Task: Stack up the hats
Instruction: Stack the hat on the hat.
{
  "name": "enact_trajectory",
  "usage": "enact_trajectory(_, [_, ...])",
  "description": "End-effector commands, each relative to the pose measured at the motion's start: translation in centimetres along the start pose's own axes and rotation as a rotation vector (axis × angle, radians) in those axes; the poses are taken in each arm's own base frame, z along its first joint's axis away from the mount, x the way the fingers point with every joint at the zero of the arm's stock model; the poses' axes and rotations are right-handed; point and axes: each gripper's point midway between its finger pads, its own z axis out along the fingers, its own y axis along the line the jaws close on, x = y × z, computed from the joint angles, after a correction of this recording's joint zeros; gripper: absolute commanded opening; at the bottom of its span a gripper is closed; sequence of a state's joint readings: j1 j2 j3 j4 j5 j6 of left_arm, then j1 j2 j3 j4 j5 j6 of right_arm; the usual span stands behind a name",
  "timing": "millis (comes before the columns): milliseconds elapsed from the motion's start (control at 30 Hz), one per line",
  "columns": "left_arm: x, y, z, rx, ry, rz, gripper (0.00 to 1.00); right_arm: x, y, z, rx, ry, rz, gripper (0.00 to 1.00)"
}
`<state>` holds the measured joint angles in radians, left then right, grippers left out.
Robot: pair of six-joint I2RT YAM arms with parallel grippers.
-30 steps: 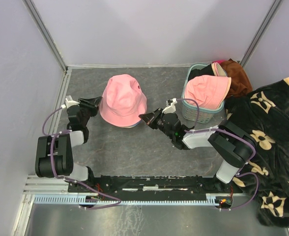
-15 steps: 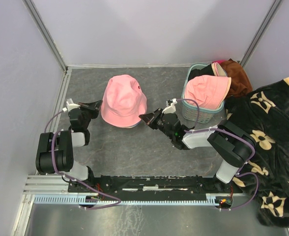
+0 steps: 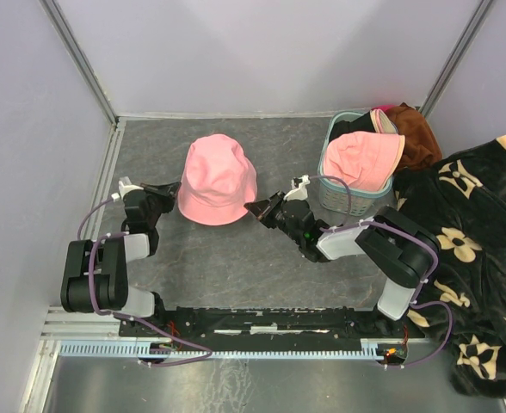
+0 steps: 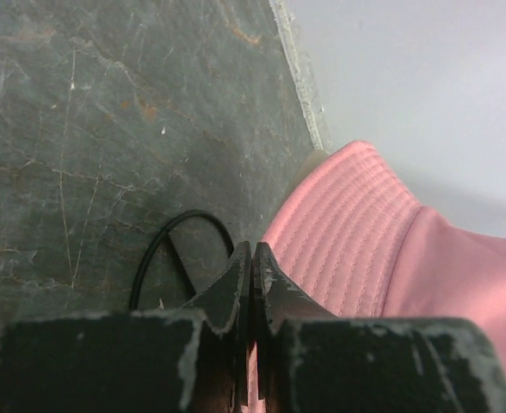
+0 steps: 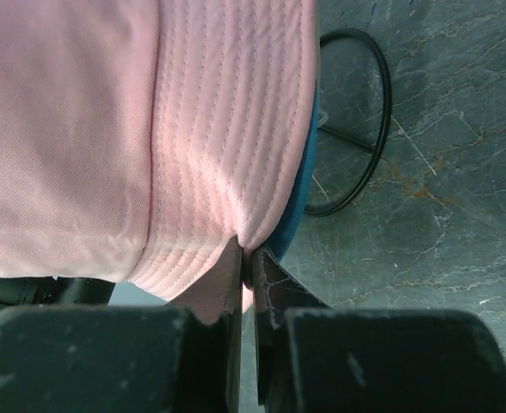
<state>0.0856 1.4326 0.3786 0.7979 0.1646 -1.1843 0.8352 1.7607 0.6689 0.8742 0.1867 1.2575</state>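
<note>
My left gripper [image 4: 251, 255] has its fingers pressed together at the left brim of the pink bucket hat [image 3: 216, 179]. A thin strip of pink shows in the slit between them, so it pinches the brim there. My right gripper [image 5: 246, 258] is closed too, on the right brim of the same hat, with the stitched pink fabric caught between its tips. The hat lies crown up near the middle of the grey table [image 3: 236, 258], between my two arms. Under its brim on the right side a blue edge [image 5: 302, 198] shows, and a black cord loop [image 5: 385, 112] lies on the table just beside it. To the right stands a teal basket [image 3: 348, 200], with a second pink hat [image 3: 362, 159] lying on top of it. Behind the basket is a rust-brown cloth [image 3: 415, 133], and a black blanket with beige flowers [image 3: 472, 258] is heaped at the far right.
</note>
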Motion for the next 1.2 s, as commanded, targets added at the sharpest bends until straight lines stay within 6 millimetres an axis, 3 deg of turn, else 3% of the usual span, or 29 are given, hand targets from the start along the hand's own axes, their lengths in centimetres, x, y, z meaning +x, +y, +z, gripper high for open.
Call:
enact_trajectory(0, [0.2, 2.4, 0.0, -0.107, 0.002, 0.055, 0.03, 0.4, -2.9, 0.1, 0.075, 0.004, -0.005, 0.10])
enact_trajectory(533, [1.0, 4.6, 0.2, -0.185, 0.027, 0.071, 0.03, 0.6, -4.3, 1.0, 0.112, 0.021, -0.009, 0.10])
enact_trajectory(733, [0.9, 4.5, 0.3, -0.184, 0.029, 0.074, 0.03, 0.2, -3.7, 0.9, 0.099, 0.020, -0.014, 0.11])
enact_trajectory(833, [0.9, 3.9, 0.4, -0.167, 0.035, 0.074, 0.03, -0.2, -2.9, 0.6, 0.082, 0.011, -0.025, 0.18])
enact_trajectory(1000, [0.5, 2.5, 0.3, -0.128, 0.023, 0.070, 0.22, -1.8, -1.3, -0.5, 0.052, -0.032, -0.062, 0.42])
enact_trajectory(1167, [-0.1, 1.6, 0.0, -0.122, 0.008, 0.088, 0.38, -4.0, -0.6, -1.9, 0.066, -0.087, -0.109, 0.50])
